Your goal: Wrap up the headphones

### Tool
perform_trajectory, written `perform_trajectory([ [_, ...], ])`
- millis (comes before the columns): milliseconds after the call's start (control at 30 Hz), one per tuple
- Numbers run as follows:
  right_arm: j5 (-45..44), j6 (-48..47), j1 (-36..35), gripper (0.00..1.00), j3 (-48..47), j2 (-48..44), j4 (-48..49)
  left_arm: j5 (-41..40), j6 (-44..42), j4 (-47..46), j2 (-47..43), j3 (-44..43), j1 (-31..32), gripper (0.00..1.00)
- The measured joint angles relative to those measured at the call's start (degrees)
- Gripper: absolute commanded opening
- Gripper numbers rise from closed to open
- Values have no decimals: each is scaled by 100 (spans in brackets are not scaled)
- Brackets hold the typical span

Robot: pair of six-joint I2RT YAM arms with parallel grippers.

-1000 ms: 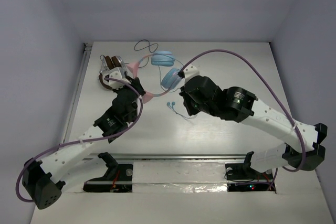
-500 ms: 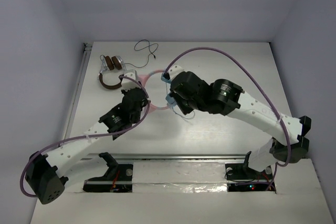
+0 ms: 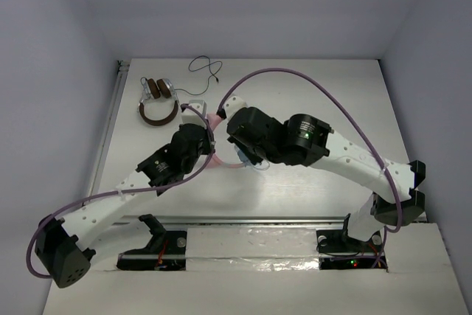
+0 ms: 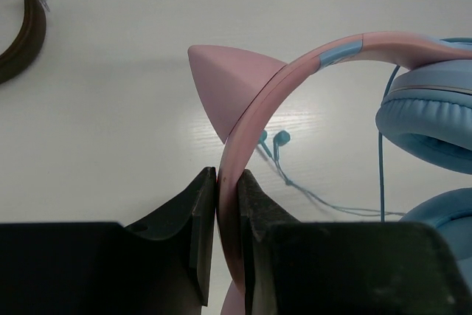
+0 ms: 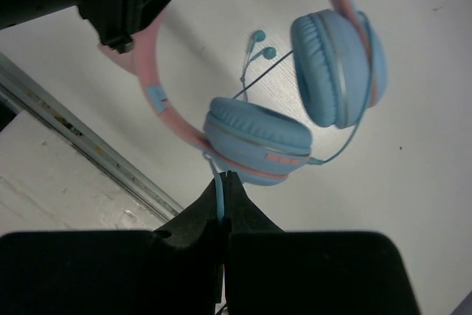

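Left gripper (image 4: 227, 215): jaws were closed narrowly on the pink headband of the headphones (image 4: 431, 119), just below one cat ear. Right gripper (image 5: 221, 201): jaws pinched the thin light-blue cable (image 5: 218, 184) just under an ear cup. The headphones were held between both grippers over the middle of the worktop (image 3: 324, 86). Blue earbuds (image 5: 261, 43) lay beneath. Farther back lay brown headphones (image 3: 157, 101) and a black cable (image 3: 206, 66).

Pink band of the headphones (image 4: 310, 64): smooth hard plastic, soft sheen. ear cups (image 5: 254, 134): light-blue padding, leather-like, matt, faintly creased. cable (image 4: 381, 167): thin, smooth. left hand (image 4: 226, 180) and right hand (image 5: 223, 182): black matt plastic. worktop (image 4: 110, 108): white, smooth, faint gloss. brown headphones (image 3: 156, 101), far left: silvery trim.
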State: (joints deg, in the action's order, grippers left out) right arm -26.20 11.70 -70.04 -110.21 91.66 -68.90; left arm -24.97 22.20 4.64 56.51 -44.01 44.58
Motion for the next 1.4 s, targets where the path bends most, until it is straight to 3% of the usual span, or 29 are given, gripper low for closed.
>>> perform_trajectory([
  [400, -713, -15, 170, 16, 2, -15, -109, 1078, -481, 1537, -459, -391, 0, 0],
  [467, -802, 0, 188, 26, 26, -15, -111, 1182, -553, 1639, -507, -415, 2, 0],
  [567, -887, 20, 223, 33, 131, -15, -122, 1314, -686, 1862, -678, -415, 4, 0],
  [733, -1196, 90, 319, 34, 243, -15, -153, 1731, -855, 1952, -841, -426, 4, 0],
  [933, -1598, 289, 737, 48, 570, -142, 52, 2022, -966, 1971, -874, -437, 4, 0],
  [1400, -1370, 260, 1784, 48, 1790, -704, 1449, 2870, -992, 1744, -922, -551, 4, 0],
])
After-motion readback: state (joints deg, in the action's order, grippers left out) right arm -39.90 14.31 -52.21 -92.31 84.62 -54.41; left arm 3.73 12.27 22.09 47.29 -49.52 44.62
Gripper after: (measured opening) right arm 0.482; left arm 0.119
